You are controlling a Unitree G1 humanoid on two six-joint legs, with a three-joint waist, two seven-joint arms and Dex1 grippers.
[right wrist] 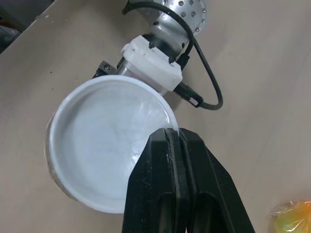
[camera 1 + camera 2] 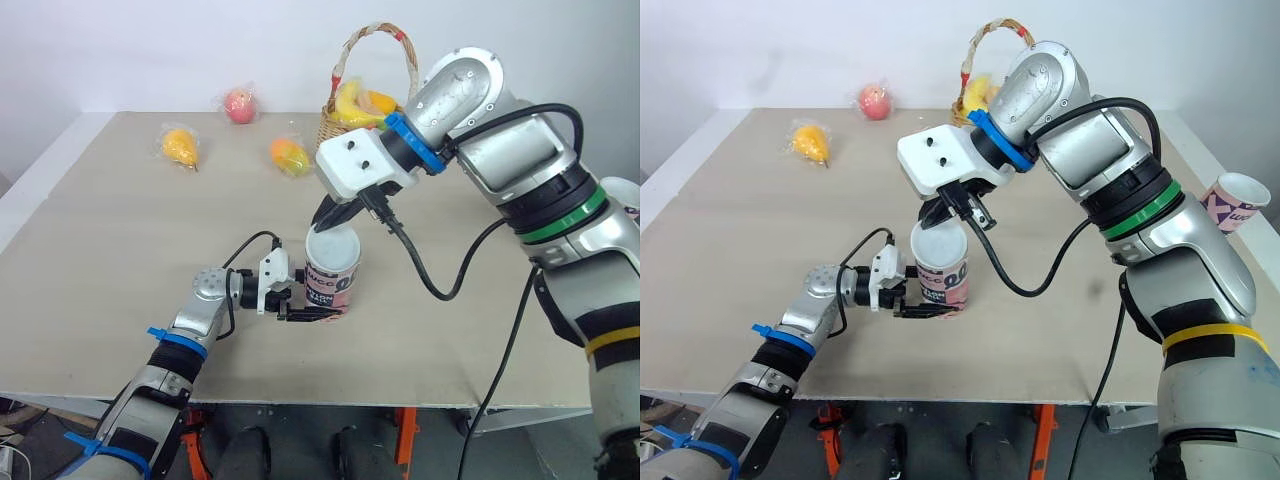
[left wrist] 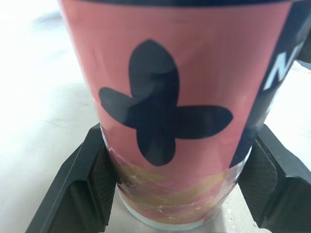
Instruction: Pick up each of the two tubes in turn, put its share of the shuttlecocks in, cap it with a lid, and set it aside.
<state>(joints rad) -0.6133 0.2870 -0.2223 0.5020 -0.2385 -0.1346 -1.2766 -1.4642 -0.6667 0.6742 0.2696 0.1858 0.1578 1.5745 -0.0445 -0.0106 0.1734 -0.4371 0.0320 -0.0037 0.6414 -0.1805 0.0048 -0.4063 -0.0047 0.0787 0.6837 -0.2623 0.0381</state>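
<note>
Head stereo pair: mounted high, facing fwd and down over the beige flat table [image 2: 100, 250]. Both eyes share the pink printed cardboard tube [image 2: 338, 278] at centre. L wrist cam: level, v. close on tube's side. R wrist cam: near, looking down onto the round white plastic lid [image 1: 97, 145], table beneath.

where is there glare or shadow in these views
left wrist view: glare washes the table behind the tube out to white; right wrist view: the lid is bright inside, with a faint sheen near the right tool pinching its rim; left eye view: soft, even light on the table, no hard shadow beside the tube.
</note>
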